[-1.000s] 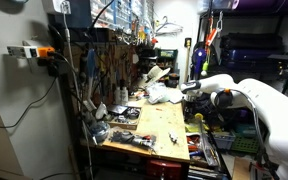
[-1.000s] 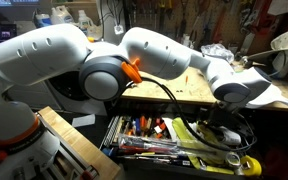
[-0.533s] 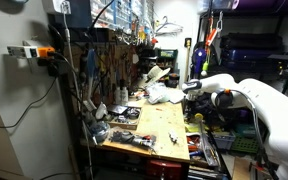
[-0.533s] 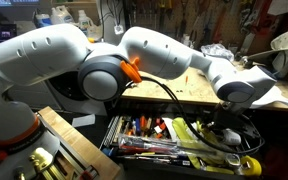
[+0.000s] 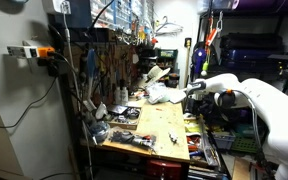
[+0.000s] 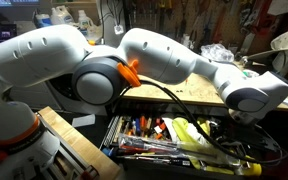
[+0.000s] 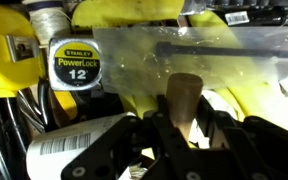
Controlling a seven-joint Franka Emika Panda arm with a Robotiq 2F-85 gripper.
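One grip looks made: your gripper [image 7: 184,128] has its black fingers pinched on the tan, rounded wooden handle [image 7: 184,92], which lies beside the yellow Stanley tape measure [image 7: 74,62] in the open tool drawer [image 6: 124,128]. The handle is not yet lifted out. Your white arm [image 6: 174,55] reaches along the wooden benchtop [image 6: 184,88] — wrist tipped down into the drawer.

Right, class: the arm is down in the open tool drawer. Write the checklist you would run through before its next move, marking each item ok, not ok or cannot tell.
1. Tool closed on the brown handle: ok, a finger sits against each side.
2. Handle centred between the fingers: ok.
3. Tape measure apart from the tool: ok, it lies off to one side.
4. Clear plastic pack clear of the handle's far end: cannot tell.
5. Drawer open: ok.
6. What the handle belongs to: cannot tell, its far end is hidden.
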